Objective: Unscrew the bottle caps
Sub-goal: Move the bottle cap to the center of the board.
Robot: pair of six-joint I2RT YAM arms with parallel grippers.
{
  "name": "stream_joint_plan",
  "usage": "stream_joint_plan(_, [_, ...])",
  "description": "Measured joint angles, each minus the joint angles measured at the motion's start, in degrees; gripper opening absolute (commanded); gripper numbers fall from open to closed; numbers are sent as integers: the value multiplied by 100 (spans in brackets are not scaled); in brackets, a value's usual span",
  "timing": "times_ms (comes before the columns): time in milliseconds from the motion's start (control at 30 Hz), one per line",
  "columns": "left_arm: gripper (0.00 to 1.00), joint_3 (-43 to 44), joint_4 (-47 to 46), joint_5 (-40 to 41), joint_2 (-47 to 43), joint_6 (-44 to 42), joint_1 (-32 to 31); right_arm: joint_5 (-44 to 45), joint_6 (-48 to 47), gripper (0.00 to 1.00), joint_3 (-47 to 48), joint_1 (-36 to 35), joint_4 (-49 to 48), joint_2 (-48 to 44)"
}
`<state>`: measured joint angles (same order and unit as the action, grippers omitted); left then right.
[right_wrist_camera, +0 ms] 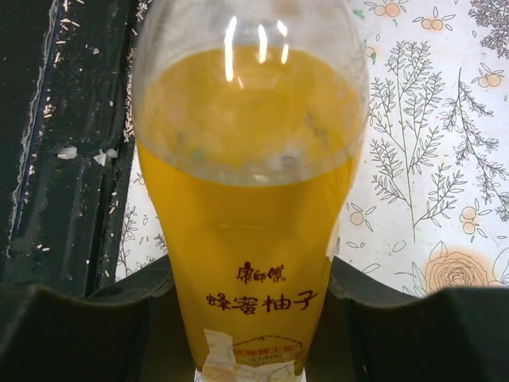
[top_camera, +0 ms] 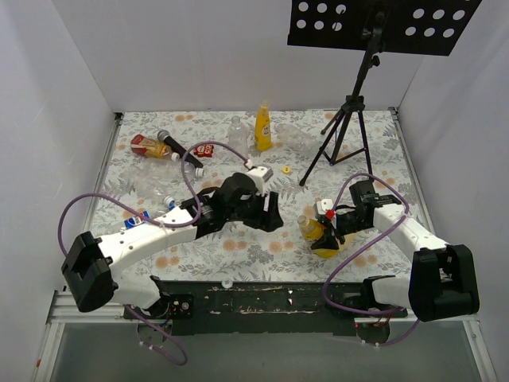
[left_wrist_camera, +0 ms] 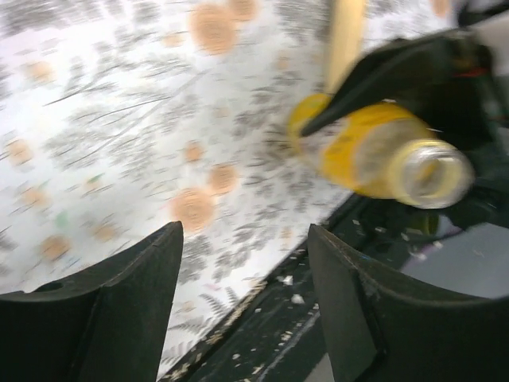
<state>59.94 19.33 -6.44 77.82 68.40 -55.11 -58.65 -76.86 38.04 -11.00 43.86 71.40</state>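
Orange-yellow plastic drink bottle (right_wrist_camera: 246, 215), its neck open and uncapped, sits clamped between the jaws of the right gripper (top_camera: 334, 227) near the table's front edge, tilted with its long axis running from the gripper toward the left arm. Left gripper (left_wrist_camera: 242, 306) hangs just beside it, fingers parted around nothing, above the floral tablecloth (left_wrist_camera: 119, 143).
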Motion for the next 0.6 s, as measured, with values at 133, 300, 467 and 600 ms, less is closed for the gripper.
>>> stream_joint_plan(133, [67,-693,83,385,-638,0,323,2,-7,1,0,-4,-17,0])
stream_joint_plan(300, [67,-1075,254,654,-1307,2,402,2,-9,1,0,-4,-31,0])
stream_joint_plan(467, [67,-1147,540,907,-1497,85,470,2,-9,1,0,-4,-31,0])
stream_joint_plan(600, [65,-1152,1097,1113,-1591,374,514,2,-7,1,0,-4,-35,0])
